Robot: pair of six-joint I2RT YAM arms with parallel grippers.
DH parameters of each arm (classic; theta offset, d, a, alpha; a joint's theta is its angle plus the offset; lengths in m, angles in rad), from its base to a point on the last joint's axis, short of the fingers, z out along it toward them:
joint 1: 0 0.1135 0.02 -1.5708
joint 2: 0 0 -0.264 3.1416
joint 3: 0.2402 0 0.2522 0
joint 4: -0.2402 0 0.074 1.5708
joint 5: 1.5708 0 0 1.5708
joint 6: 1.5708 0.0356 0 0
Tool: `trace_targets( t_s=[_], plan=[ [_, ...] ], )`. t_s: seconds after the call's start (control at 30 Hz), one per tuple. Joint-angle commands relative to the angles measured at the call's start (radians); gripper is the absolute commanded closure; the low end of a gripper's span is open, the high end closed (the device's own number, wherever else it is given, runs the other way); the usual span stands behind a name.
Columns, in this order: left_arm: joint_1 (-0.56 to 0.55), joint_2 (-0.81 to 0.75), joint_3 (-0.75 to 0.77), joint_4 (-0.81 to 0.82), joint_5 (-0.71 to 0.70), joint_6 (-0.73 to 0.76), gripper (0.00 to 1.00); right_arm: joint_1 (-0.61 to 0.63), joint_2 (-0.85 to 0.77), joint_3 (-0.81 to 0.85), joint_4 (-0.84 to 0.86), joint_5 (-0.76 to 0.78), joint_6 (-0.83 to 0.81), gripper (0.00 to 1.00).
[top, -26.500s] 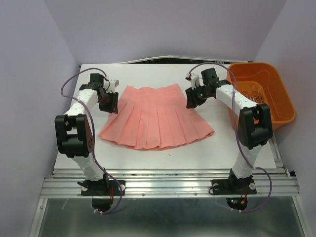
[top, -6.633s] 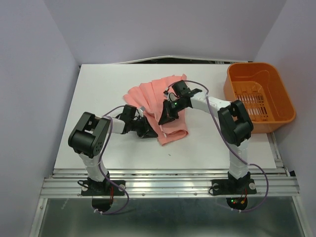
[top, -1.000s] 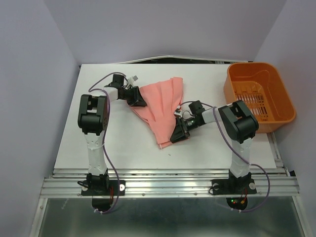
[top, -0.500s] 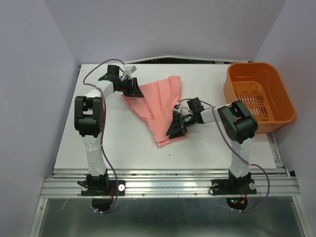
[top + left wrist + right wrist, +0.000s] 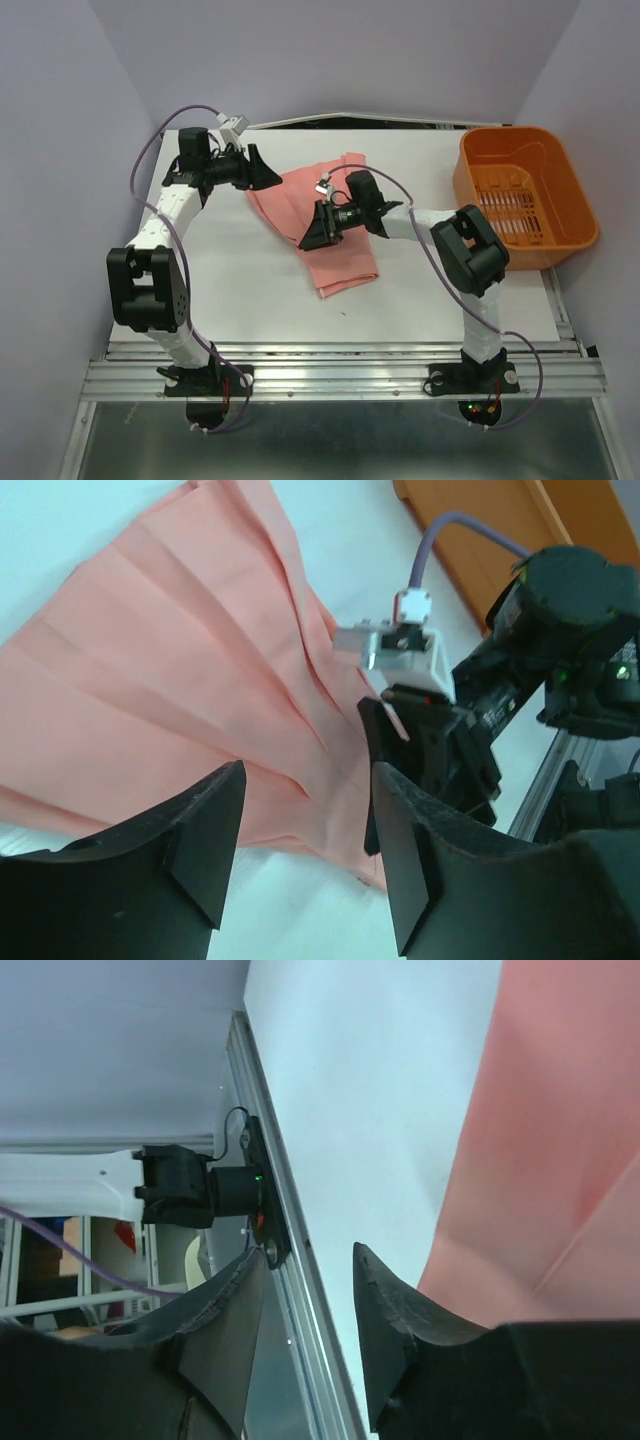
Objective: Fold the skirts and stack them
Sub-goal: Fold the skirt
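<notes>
One salmon-pink pleated skirt [image 5: 335, 220] lies folded into a narrow wedge at the middle of the white table, and it also fills the upper left of the left wrist view [image 5: 190, 670]. My left gripper [image 5: 264, 171] hangs just off the skirt's far left corner, open with nothing between its fingers [image 5: 305, 810]. My right gripper [image 5: 310, 238] hovers low over the skirt's left edge, open and empty [image 5: 305, 1260], with the skirt [image 5: 560, 1150] to its right. The right arm's wrist [image 5: 440, 740] shows in the left wrist view.
An orange plastic basket [image 5: 482, 172] stands at the back right corner of the table; one of its walls [image 5: 480, 515] shows in the left wrist view. The table's metal front rail [image 5: 290, 1290] and an arm base show in the right wrist view.
My left gripper has let go of the skirt's corner, opened wider and risen higher above the table. My right gripper has moved left across the skirt.
</notes>
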Motion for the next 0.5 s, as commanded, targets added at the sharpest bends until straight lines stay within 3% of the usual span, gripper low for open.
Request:
trace_targets(
  t_s=[0.0, 0.07, 0.13, 0.17, 0.37, 0.47],
  plan=[
    [0.027, -0.075, 0.020, 0.032, -0.035, 0.055, 0.31, 0.038, 0.137, 0.027, 0.040, 0.049, -0.022, 0.56],
    [0.038, -0.080, 0.084, -0.052, -0.078, 0.119, 0.24, 0.048, 0.208, 0.047, 0.026, 0.078, -0.043, 0.57],
    [0.038, -0.091, 0.127, -0.173, -0.136, 0.299, 0.20, 0.048, 0.254, 0.080, 0.019, 0.106, -0.054, 0.57],
    [0.038, -0.101, 0.135, -0.198, -0.159, 0.349, 0.02, 0.048, 0.277, 0.097, 0.016, 0.114, -0.057, 0.58],
    [-0.002, -0.330, -0.079, -0.267, -0.362, 0.794, 0.02, 0.048, 0.401, 0.286, 0.008, 0.137, -0.005, 0.58],
    [-0.135, -0.501, -0.379, -0.261, -0.533, 1.057, 0.02, 0.048, 0.397, 0.341, 0.019, 0.118, 0.055, 0.55]
  ],
)
